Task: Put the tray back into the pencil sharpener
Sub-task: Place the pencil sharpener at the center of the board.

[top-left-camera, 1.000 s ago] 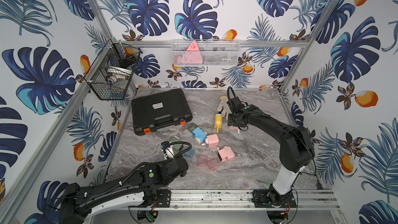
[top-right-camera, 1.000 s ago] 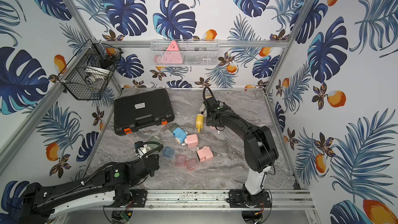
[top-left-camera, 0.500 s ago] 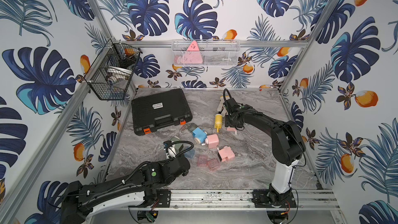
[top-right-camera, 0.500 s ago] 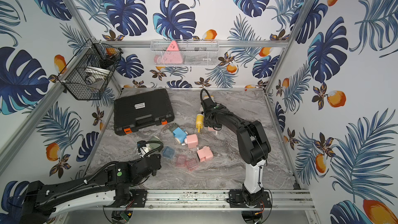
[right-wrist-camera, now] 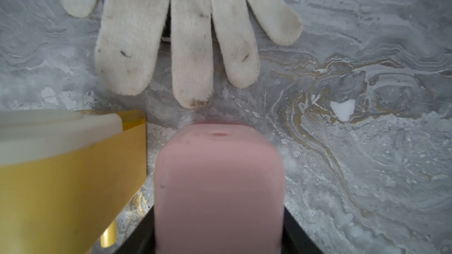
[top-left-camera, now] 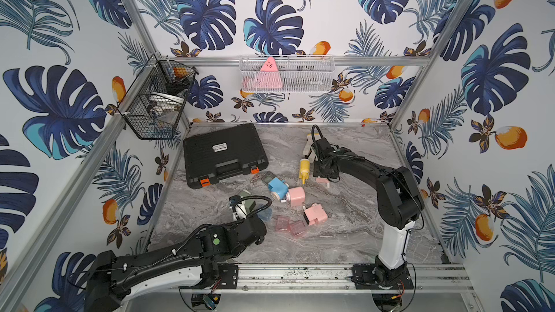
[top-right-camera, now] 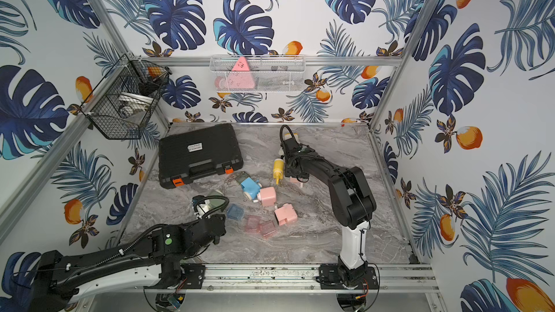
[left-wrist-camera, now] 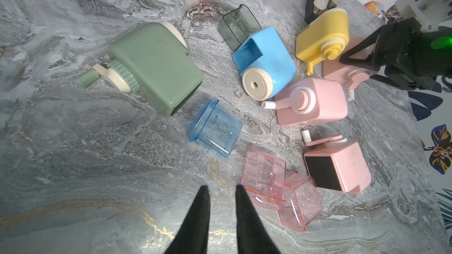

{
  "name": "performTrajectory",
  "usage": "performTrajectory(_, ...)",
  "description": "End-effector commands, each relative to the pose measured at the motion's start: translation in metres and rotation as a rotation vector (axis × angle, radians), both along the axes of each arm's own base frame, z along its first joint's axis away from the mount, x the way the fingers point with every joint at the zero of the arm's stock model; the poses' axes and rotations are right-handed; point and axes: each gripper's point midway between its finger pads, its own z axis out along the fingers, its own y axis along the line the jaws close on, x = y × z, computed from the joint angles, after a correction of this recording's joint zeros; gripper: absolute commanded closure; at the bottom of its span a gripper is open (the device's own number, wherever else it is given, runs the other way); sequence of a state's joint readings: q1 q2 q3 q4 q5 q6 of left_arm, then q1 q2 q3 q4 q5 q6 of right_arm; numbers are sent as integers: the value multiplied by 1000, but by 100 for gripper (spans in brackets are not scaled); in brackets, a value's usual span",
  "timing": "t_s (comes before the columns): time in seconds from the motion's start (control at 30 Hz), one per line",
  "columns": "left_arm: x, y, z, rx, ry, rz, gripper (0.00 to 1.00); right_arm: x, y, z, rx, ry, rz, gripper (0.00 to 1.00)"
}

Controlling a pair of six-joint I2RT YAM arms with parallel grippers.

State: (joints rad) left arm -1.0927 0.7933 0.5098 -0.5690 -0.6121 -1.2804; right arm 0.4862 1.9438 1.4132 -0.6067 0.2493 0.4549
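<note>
Pink tray (left-wrist-camera: pixel 264 179) & 2nd pink tray (left-wrist-camera: pixel 297 201) lie loose on the table (top-left-camera: pixel 345 235), front-centre in both top views. They touch, the 2nd overlapping the first's corner in the left wrist view. Just beside the 2nd sits the slot sharpener (left-wrist-camera: pixel 342 164), pink, its dark empty slot showing. Blue tray (left-wrist-camera: pixel 215 128) lies apart from the pink pair, betw them & the green sharpener (left-wrist-camera: pixel 156 67), near that one's open end. Grey tray (left-wrist-camera: pixel 238 25) sits right against the slot side of the blue sharpener (left-wrist-camera: pixel 266 62). Mid pink sharpener (left-wrist-camera: pixel 315 103) is just beside the blue one, w/ no tray in or on it that I can see. L gripper (left-wrist-camera: pixel 221 189) is over bare table just beside the pink tray, fingers (left-wrist-camera: pixel 195 216) nearly together w/ a slim gap & nothing betw them. R gripper (right-wrist-camera: pixel 219 216) is farther back, its fingers pinching a 3rd pink sharpener (right-wrist-camera: pixel 220 179) by the sides. That one sits close to the yellow sharpener (right-wrist-camera: pixel 68 179), w/ a strip of table betw them. Glove (right-wrist-camera: pixel 181 32) lies flat just beyond, fingertips toward the 3rd pink sharpener, not touching as far as the right wrist view shows. Black case (top-left-camera: pixel 223 153) lies shut at back left, well apart from the trays. Wire basket (top-left-camera: pixel 156 109) hangs on the left wall, mesh basket (top-left-camera: pixel 286 75) on the back wall.
</note>
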Motion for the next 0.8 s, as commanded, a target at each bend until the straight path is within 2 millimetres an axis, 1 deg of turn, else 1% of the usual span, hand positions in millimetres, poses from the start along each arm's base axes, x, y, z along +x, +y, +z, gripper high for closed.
performTrajectory(0.0, 3, -2, 6, -4, -18, 4, 76, 3, 0, 3, -8, -11, 6, 34)
performTrajectory(0.1, 3, 0, 7, 0, -18, 10, 76, 2, 0, 7, -3, -11, 7, 24)
performTrajectory(0.17, 3, 1, 8, 1, -18, 12, 76, 1, 0, 11, 2, -17, 7, 20)
performTrajectory(0.27, 2, 1, 8, -5, -16, 13, 76, -2, -1, 20, 14, -29, 9, 18)
performTrajectory(0.33, 2, 0, 8, -7, -15, 12, 76, -5, -2, 31, 24, -47, 8, 17)
performTrajectory(0.43, 3, -2, 7, -10, -12, 7, 75, -13, -6, 54, 43, -88, 11, 17)
performTrajectory(0.5, 3, -4, 6, -12, -10, -1, 75, -25, -9, 70, 63, -107, 24, 17)
performTrajectory(0.6, 4, -9, 5, -13, -13, -17, 74, -51, -11, 83, 78, -119, 45, 19)
performTrajectory(0.7, 6, -14, 7, -7, -23, -41, 73, -84, -10, 87, 67, -115, 71, 21)
performTrajectory(0.77, 6, -18, 8, 2, -29, -67, 71, -104, -8, 88, 56, -112, 83, 21)
